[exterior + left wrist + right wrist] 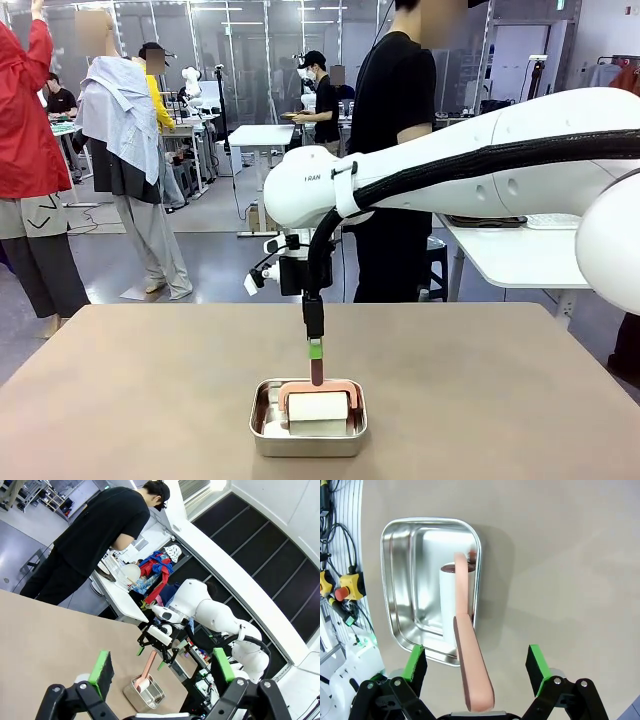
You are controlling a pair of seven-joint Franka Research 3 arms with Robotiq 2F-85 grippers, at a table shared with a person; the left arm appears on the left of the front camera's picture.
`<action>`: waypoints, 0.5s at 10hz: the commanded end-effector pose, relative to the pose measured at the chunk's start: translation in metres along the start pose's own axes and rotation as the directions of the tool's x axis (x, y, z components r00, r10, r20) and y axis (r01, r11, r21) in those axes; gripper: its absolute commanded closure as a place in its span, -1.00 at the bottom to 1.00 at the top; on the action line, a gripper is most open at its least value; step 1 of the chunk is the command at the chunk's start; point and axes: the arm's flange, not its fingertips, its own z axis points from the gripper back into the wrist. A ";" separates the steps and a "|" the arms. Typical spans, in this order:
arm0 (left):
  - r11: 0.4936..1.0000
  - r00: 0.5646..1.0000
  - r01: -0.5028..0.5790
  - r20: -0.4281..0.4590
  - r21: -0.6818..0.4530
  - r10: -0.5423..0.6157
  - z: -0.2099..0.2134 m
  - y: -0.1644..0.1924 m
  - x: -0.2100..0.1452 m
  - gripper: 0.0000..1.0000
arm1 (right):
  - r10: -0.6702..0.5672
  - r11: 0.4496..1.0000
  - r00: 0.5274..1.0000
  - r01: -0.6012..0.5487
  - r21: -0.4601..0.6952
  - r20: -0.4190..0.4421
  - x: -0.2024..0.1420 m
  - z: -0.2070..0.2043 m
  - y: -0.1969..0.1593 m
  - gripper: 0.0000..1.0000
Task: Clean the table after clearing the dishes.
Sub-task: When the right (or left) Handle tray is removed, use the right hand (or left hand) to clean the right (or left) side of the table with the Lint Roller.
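My right gripper [476, 662] hovering above shiny steel rectangular tin [402, 590], jaws spread over pink-handled white roller [447, 600]; off-centre closing risking tipping it.

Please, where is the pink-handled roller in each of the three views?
Front view: roller at bottom centre, lying in the steel tin.
Left wrist view: low, just left of centre, in the tin.
Right wrist view: centre-left, handle toward the camera.
Shared landmark: the steel tin.

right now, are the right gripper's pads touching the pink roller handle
Apart. The right wrist view shows the pink roller handle standing between the right gripper's open jaws, with clear gaps between it and both green pads.
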 end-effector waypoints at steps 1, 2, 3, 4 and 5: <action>1.000 1.000 0.001 -0.001 -0.012 -0.001 0.003 -0.004 -0.001 -1.00 | -0.027 1.000 1.000 0.028 -0.013 0.011 -0.009 -0.006 0.015 -1.00; 1.000 1.000 0.001 -0.001 -0.012 -0.001 0.003 -0.004 -0.001 -1.00 | -0.025 1.000 1.000 0.025 -0.007 0.012 -0.010 -0.007 0.014 -1.00; 1.000 1.000 0.001 -0.001 -0.012 -0.001 0.003 -0.004 -0.001 -1.00 | -0.020 1.000 1.000 0.020 -0.012 0.020 -0.009 -0.007 0.014 -0.87; 1.000 1.000 0.001 -0.001 -0.012 -0.001 0.003 -0.004 -0.001 -1.00 | -0.009 1.000 1.000 0.009 -0.018 0.026 -0.008 -0.006 0.013 -0.62; 1.000 1.000 0.001 -0.001 -0.012 -0.001 0.003 -0.004 -0.001 -1.00 | -0.013 1.000 1.000 0.013 -0.012 0.020 -0.008 -0.007 0.012 -0.49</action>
